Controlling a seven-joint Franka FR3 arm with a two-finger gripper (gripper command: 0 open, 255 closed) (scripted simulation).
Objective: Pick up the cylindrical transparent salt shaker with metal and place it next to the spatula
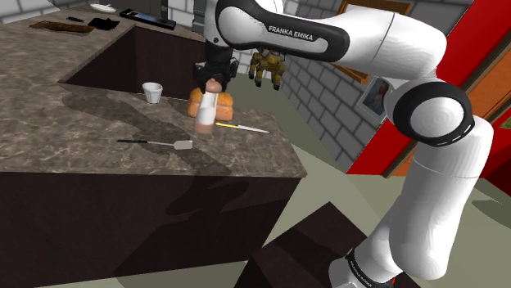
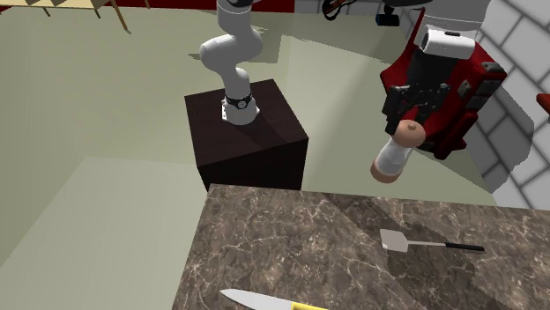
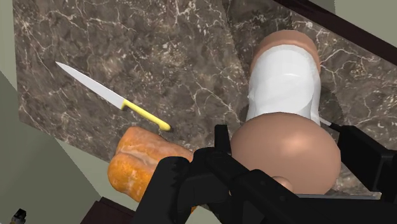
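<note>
While the gripper [image 1: 212,80] clasps the salt shaker [image 1: 206,110] by its rounded top, apparently well above the counter [image 1: 82,106] near the spatula, that high hold could let it swing and topple beside the spatula [image 1: 156,143].

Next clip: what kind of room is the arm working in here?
Probably a home kitchen: a dark stone-patterned counter carries a spatula, a yellow-handled knife, a white cup and a loaf of bread, with brick walls behind. The gripper holds a shaker above the counter.
</note>
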